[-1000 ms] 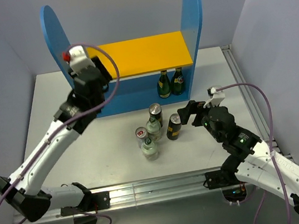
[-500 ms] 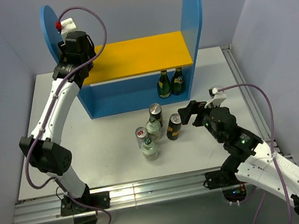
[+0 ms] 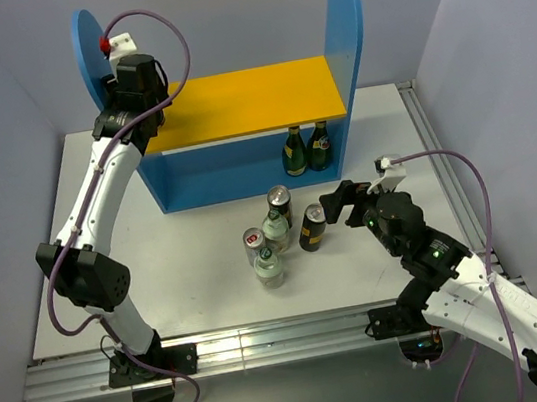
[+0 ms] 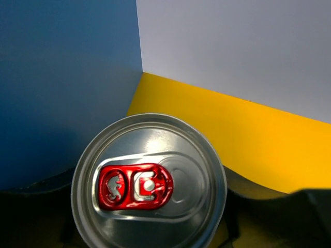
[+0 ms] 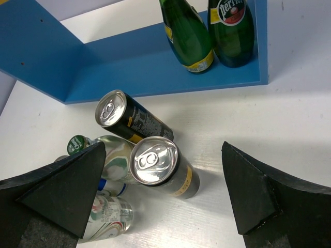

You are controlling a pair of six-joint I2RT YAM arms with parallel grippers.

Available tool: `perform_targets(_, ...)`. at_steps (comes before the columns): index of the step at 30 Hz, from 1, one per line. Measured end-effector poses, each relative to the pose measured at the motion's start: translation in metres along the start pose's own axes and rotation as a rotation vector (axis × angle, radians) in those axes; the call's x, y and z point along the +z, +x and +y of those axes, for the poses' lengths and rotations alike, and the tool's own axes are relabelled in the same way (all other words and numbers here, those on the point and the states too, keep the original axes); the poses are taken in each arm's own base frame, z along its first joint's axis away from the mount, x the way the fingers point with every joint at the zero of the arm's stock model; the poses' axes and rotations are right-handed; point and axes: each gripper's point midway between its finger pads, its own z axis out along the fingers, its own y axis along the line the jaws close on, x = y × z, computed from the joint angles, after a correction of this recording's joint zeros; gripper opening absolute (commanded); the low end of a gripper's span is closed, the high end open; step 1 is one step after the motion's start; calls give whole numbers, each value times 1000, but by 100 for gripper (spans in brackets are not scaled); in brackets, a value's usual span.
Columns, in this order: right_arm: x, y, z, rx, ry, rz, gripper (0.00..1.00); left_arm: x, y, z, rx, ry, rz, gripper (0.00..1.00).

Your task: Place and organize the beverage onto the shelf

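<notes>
1. Your left claw (image 3: pixel 156 112) is around a red-tabbed can (image 4: pixel 149 183). The can is upright over the left end of the yellow upper board (image 3: pixel 253 97), just beside the blue side panel (image 3: pixel 89 46) of the shelf. Its body colour is hidden, and I cannot tell whether its base touches the board.
2. Treat the can as a thin, smooth cylinder that is probably light. It should dent under a hard squeeze and slip under a weak one, so hold it mid-body with moderate force and keep it vertical.
3. Your right claw (image 3: pixel 338 203) is spread wide and holds nothing. It hangs above a standing black-and-gold can (image 5: pixel 158 165) on the counter (image 3: pixel 187 264), with two clear bottles (image 5: pixel 111 155) crowded just beside it.
4. A second ago the left claw was higher, in front of the shelf's left edge, and it has since moved in over the board. Over the last half second it has barely moved, and the right arm has not changed.
</notes>
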Motion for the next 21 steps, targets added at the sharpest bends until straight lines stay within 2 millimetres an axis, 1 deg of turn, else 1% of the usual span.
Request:
perform_targets(2,0,0,0,1,0,-1,100,0,0,0,5,2,2,71)
perform_targets(4,-1,0,0,5,-1,-3,100,-1,2,-3,8,14,6,74)
perform_targets(5,-1,-1,0,6,-2,-4,100,-2,2,-5,10,22,8,77)
perform_targets(6,-1,-1,0,8,-3,-6,100,-2,3,-6,12,23,9,85)
perform_targets(7,-1,-1,0,9,-3,-6,100,-2,3,-7,17,28,10,94)
perform_targets(8,-1,-1,0,10,-3,-6,100,-3,3,-8,22,34,12,99)
perform_targets(11,-1,-1,0,10,-2,-5,100,-8,7,-15,31,46,22,99)
perform_targets(16,0,0,0,9,0,-3,100,-16,10,-13,52,6,21,99)
perform_targets(18,0,0,0,9,1,-1,100,-27,10,-14,61,0,19,99)
perform_targets(21,0,0,0,12,2,-1,100,-50,5,-19,60,8,6,99)
